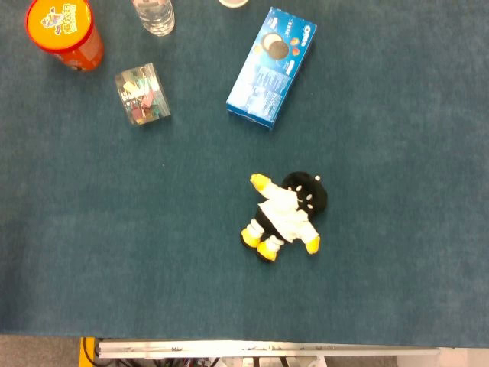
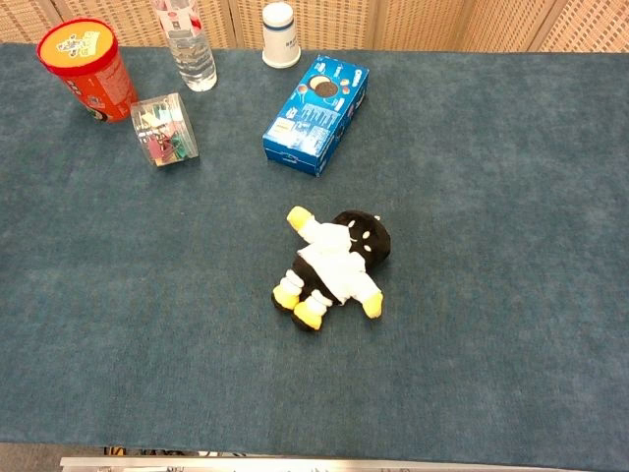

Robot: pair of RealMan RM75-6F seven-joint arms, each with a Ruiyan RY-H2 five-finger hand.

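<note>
Neither hand appears in either view, so their state cannot be told. Nearest, a plush toy (image 2: 334, 264) lies flat mid-bench (image 2: 511, 295). Beyond it lies a blue biscuit box (image 2: 316, 114); further left, a clear clip tub (image 2: 165, 129), an orange canister (image 2: 86, 69), a water bottle (image 2: 187, 41) and a white jar (image 2: 281, 35).

A black plush toy (image 1: 286, 214) with white shirt and yellow limbs is seen on the dark teal table cloth (image 1: 397, 252). Beyond the toy, a blue biscuit box (image 1: 272, 66) and an orange-red canister (image 1: 65, 32) with a yellow-orange lid are shown.
</note>
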